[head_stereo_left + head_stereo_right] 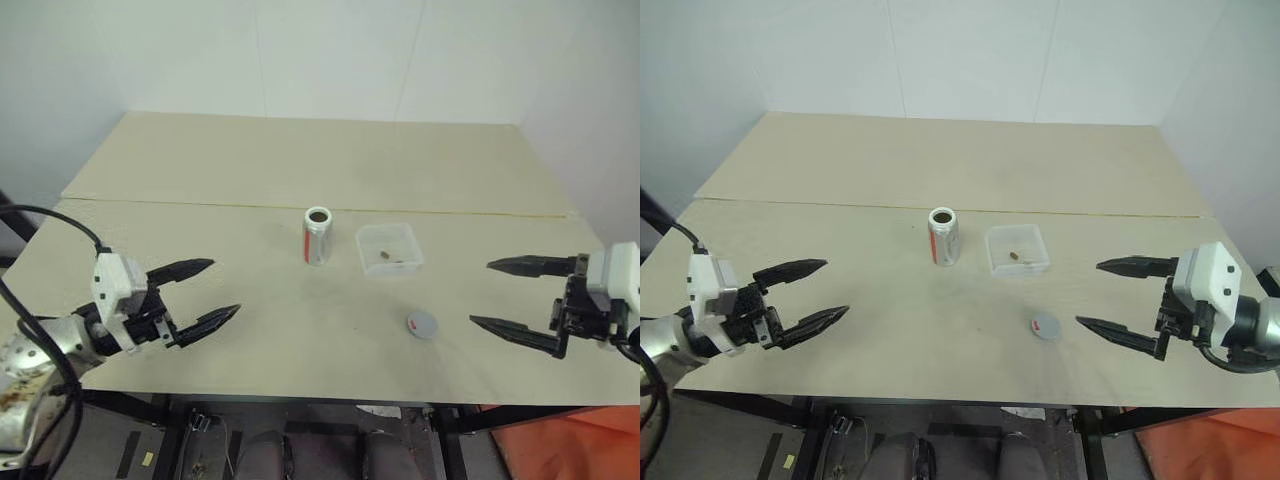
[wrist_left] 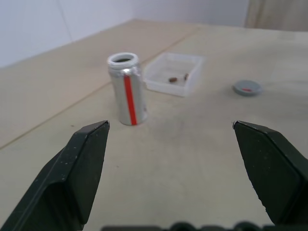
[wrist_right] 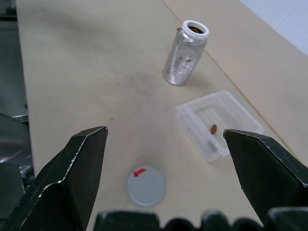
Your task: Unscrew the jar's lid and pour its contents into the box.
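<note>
Table: pale wood top, seam running across behind the items.

Jar: upright near table centre, mouth uncapped, red stripe down its silver wall. Just left of box, small gap, not touching.

Box: clear tray, flat on table, right of jar. Contents: a few brown bits lying inside box on its floor. Jar interior looks dark at the mouth; can't tell if anything is inside.

Lid: off the jar, lying flat on table nearer the robot than box, slightly to its right, well apart from jar. Small red mark on its face in the wrist views.

L gripper: at left table edge, above the top, fingers spread wide, nothing between them; points toward table centre. Well clear of jar.

R gripper: at right table edge, fingers spread wide, nothing held; points inward toward lid. Near lid, not touching.

Both grippers apart from all task items.
</note>
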`<state>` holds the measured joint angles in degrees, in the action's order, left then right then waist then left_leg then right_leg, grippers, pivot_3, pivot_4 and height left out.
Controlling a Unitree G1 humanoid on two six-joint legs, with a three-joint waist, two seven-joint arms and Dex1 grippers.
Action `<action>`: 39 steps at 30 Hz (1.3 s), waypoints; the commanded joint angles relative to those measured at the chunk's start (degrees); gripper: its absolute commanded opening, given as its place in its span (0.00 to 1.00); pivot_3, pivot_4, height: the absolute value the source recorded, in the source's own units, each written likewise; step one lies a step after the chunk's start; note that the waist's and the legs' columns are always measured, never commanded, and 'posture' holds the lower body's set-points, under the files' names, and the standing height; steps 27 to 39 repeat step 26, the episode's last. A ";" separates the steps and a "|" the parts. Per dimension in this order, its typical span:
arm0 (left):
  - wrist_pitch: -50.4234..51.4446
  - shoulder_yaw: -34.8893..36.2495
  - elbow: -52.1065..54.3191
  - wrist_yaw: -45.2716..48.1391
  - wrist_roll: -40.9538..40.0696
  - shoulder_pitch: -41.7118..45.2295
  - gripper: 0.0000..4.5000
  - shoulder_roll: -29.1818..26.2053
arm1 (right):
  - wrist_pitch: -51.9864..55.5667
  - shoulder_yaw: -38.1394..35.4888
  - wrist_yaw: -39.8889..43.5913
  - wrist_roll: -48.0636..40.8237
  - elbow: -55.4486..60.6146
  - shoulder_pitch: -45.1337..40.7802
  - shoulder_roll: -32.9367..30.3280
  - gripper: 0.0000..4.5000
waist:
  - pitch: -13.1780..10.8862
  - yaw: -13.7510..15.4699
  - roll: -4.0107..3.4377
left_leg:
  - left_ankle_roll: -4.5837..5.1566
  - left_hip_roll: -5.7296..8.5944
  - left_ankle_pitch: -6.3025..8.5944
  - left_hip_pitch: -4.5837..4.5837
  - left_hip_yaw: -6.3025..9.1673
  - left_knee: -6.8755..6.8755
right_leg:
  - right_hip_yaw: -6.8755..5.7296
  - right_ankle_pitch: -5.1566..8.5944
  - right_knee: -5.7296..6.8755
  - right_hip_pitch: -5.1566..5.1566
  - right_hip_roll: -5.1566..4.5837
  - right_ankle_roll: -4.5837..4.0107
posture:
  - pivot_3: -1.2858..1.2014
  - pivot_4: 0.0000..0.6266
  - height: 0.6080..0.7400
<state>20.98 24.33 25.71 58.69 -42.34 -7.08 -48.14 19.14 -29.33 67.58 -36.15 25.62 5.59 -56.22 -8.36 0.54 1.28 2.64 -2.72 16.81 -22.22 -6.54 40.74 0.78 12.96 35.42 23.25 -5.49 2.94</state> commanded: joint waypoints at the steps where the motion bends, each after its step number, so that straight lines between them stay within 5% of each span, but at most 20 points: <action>1: 2.28 5.14 2.77 1.62 -3.04 -1.35 1.00 -2.44 | -0.09 -3.12 0.33 -0.07 3.27 0.43 -1.66 1.00 | 0.00 -0.08 0.00 | -0.01 0.00 0.00 0.01 -0.01 0.00 | 0.00 0.01 0.01 0.00 0.01 -0.01 | 0.52 0.24 1.00; 14: 6.83 10.69 -0.96 6.12 -3.36 -4.35 1.00 -7.30 | 7.21 -8.96 1.75 -2.99 10.53 4.66 -5.15 1.00 | 0.00 0.13 0.00 | -0.03 -0.03 0.01 -0.02 -0.03 -0.04 | -0.02 0.23 -0.15 -0.01 0.00 -0.39 | 0.52 0.24 1.00; 21: 8.95 18.71 -0.35 12.82 -4.48 -12.42 1.00 -7.36 | 12.21 -18.87 6.27 -5.92 14.90 8.93 -6.55 1.00 | -0.01 -0.13 0.02 | -0.09 -0.11 0.04 -0.01 -0.06 -0.09 | -0.04 0.23 -0.14 0.04 0.04 -0.40 | 0.52 0.24 1.00; 39: 10.85 15.52 0.90 8.46 -5.55 -8.68 1.00 -6.26 | 13.53 -16.09 4.11 -4.93 14.48 8.88 -7.13 1.00 | 0.00 0.33 0.02 | -0.09 -0.13 0.05 0.14 -0.03 -0.09 | -0.07 0.36 -0.23 0.04 -0.02 -0.60 | 0.52 0.24 1.00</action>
